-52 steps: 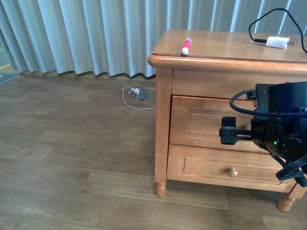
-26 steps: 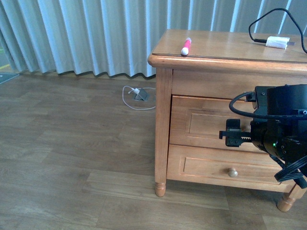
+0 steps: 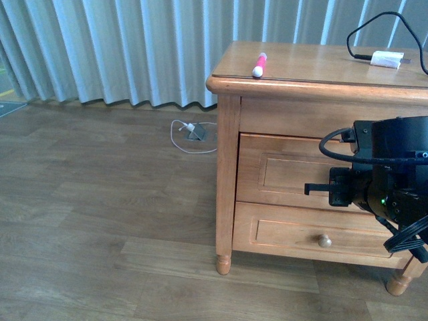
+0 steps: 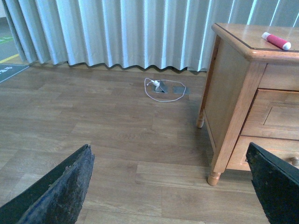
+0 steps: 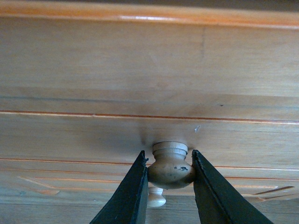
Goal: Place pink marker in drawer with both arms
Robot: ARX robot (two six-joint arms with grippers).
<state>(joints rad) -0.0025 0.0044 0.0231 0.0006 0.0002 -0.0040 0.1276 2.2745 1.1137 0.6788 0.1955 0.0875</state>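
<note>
Both fingers point(image 5: 125, 196) of my right gripper point(image 5: 168, 157) pinch the knob point(image 5: 171, 169).
I'll pull the drawer point(image 5: 84, 133) straight, slowly (left gripper point(image 4: 168, 149) spread wide).

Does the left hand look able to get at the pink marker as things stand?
Probably yes. The pink marker lies uncovered near the cabinet top's front left corner, the charger sits far along it, and the right hand is lower, at the drawer knob.
</note>
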